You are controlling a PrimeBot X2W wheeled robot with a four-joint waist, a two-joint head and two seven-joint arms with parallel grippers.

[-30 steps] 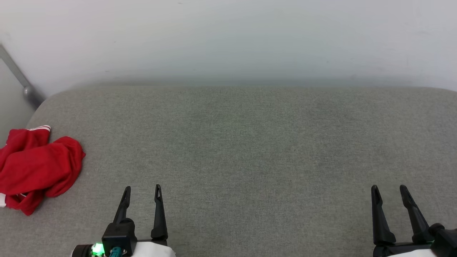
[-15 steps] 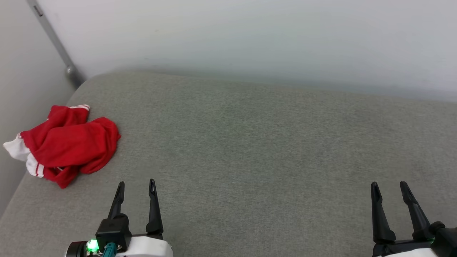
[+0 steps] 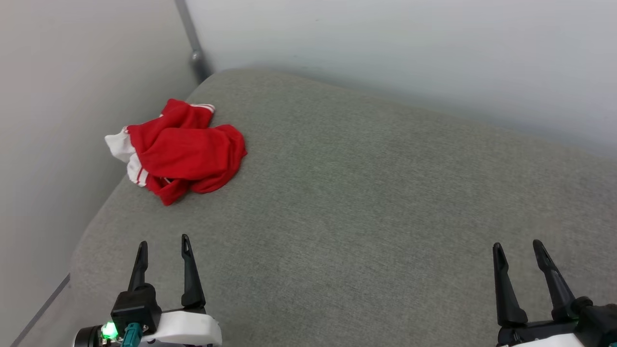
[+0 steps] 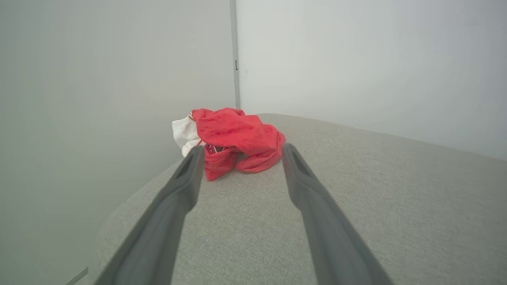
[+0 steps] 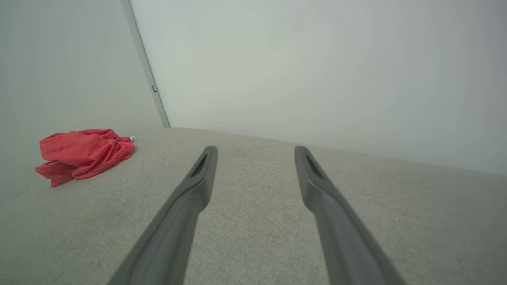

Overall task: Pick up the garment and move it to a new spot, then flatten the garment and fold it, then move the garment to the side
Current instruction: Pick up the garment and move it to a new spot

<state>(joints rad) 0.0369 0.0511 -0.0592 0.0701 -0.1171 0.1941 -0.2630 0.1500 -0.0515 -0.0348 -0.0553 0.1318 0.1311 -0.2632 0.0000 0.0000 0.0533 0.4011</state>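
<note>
The garment (image 3: 185, 152) is a crumpled red heap with white sleeve ends, lying near the far left corner of the grey cushioned surface (image 3: 376, 202). It also shows in the left wrist view as the garment (image 4: 237, 136), straight ahead between the fingers and some way off, and in the right wrist view as the garment (image 5: 83, 152) far to the left. My left gripper (image 3: 164, 243) is open and empty, short of the heap. My right gripper (image 3: 518, 248) is open and empty at the lower right.
Pale walls (image 3: 72, 96) close in on the left and behind, meeting at a grey corner strip (image 3: 193, 43). The cushion's rounded left edge (image 3: 91, 226) runs just beside the garment and my left gripper.
The head view has turned left, so the garment now sits further right and higher in the picture. Both grippers keep their places at the bottom and stay open.
</note>
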